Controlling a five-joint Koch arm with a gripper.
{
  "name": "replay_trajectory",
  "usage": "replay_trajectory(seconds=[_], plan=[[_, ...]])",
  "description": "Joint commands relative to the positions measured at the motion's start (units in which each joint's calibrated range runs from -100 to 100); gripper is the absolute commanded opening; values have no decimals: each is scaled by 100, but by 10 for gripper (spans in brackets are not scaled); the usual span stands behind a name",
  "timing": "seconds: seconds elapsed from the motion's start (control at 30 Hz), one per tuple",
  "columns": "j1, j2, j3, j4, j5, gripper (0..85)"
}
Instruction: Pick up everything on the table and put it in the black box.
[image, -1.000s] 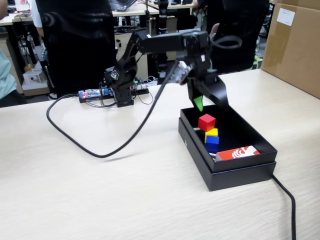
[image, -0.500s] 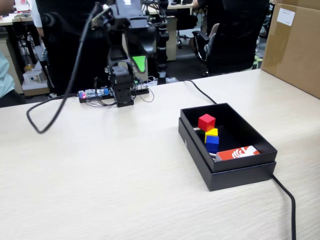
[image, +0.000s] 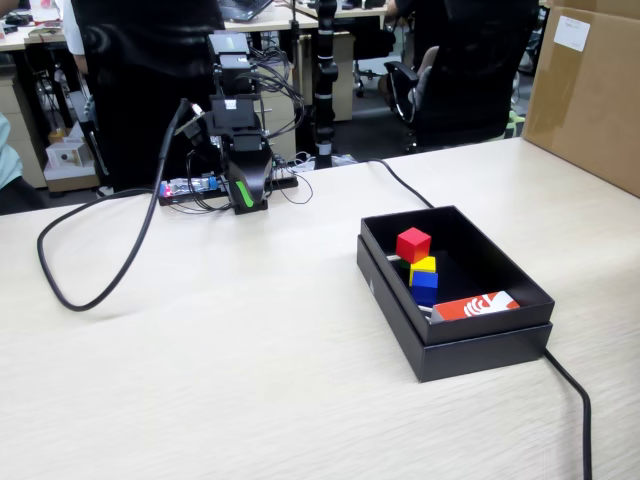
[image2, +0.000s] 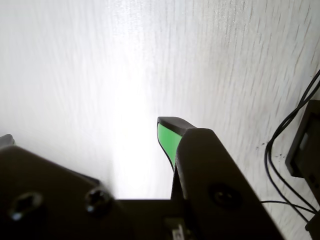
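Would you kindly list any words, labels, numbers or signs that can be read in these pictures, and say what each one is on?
No text is readable.
Orange-and-white card in the black box: a white mark, too blurred to read.
White label on the brown carton: too small to read.
Wrist view: no text.

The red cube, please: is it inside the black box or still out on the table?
Inside: the red cube sits within the black box.
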Motion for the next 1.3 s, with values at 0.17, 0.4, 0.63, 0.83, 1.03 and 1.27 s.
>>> replay_trajectory(seconds=[0.17,0.4,0.63,0.83,1.03,1.27], plan=[[-39,-129,-1146,1594,5,547],[-34,-129,-2960,3987,-122,545],[34,-129,-4129,5240,-181,537],[54,-129,-4274,5154,-171,488],[49,-129,-4265,5145,-176,481],[49,-129,-4265,5145,-176,481]])
